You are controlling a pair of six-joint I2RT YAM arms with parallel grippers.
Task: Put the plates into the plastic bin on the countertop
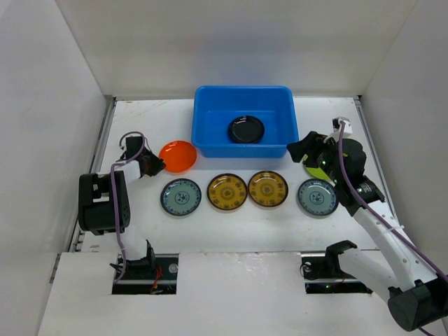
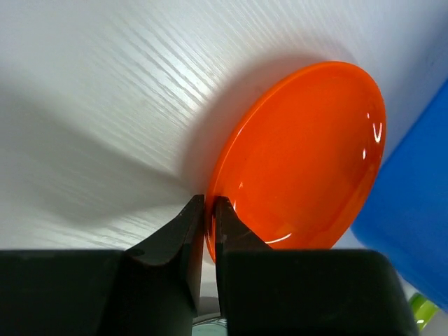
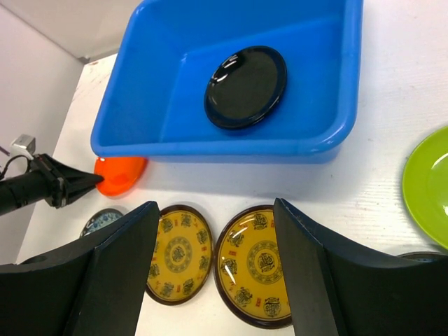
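1 black plate (image 1: 246, 129) in bin (image 1: 210, 119), left gripper (image 2: 208, 203) pinching orange plate (image 2: 301, 161), right gripper (image 3: 215, 210) spread, 5 more on countertop (image 1: 224, 227).

- The plastic bin (image 1: 210, 115) fills the upper centre. It is open from above, with bare floor left of the black plate (image 1: 246, 129).
- The orange plate (image 1: 178, 155) blocks the gap at the bin's lower-left corner.
- A row of patterned plates (image 1: 227, 192) lines the strip below the bin, with narrow gaps between them.
- Bare countertop (image 1: 150, 122) lies open at upper left, bounded by the white wall (image 1: 49, 105).
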